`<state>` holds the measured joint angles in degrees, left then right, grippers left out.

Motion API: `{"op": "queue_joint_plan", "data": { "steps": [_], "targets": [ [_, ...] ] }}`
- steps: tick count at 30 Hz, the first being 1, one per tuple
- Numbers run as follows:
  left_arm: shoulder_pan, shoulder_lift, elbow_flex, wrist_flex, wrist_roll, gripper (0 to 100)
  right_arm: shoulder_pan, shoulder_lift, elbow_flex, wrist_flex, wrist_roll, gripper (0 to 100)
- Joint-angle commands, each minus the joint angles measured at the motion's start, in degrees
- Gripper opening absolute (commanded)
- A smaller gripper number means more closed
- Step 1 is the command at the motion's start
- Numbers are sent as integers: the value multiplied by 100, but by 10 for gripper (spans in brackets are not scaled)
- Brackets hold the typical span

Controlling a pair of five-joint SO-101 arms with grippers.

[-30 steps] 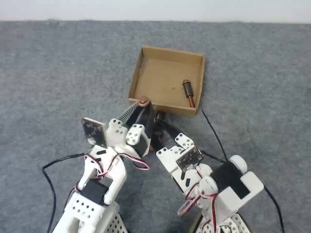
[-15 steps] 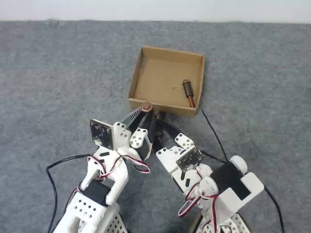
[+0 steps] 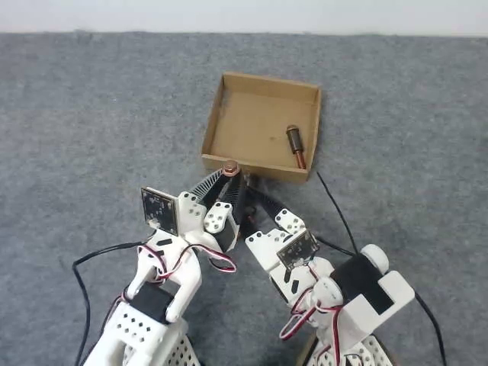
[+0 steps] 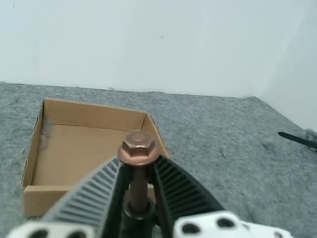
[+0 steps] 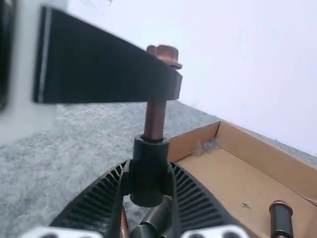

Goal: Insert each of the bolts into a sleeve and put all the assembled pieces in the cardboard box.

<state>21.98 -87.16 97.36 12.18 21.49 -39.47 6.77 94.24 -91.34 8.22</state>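
Right fingers (image 5: 148,174): closed on the black sleeve (image 5: 148,166), which I see standing upright between them; in the high view they sit just below centre (image 3: 248,204).
Sleeve and bolt: the copper bolt (image 5: 155,116) stands upright with its shaft end entering the top of the sleeve; most of the shaft is exposed above it.
Left fingers (image 4: 137,166): clamped around the bolt shaft just under the hex head (image 4: 138,148); in the high view they are just above the right fingers and their tips meet at the bolt head (image 3: 229,167).
Counter (image 3: 91,114): grey and carpet-like, and both arms rise from the lower edge of the high view.
Cardboard box (image 3: 263,81): open, just beyond the bolt, upper centre of the high view.
Assembled piece (image 3: 295,145): lies inside the box near its right wall, dark sleeve end pointing to the far side.
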Motion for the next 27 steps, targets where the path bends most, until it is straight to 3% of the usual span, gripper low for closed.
{"op": "queue_joint_plan", "data": {
  "steps": [1, 6, 27],
  "targets": [
    [44, -97, -48, -9, -18, 81, 84, -22, 123, 4, -88, 7],
    [53, -97, -48, 229, -18, 161, 84, -22, 123, 4, -88, 7],
    [-158, -97, -48, 703, -35, 162, 84, -22, 123, 4, -88, 7]
  ]
}}
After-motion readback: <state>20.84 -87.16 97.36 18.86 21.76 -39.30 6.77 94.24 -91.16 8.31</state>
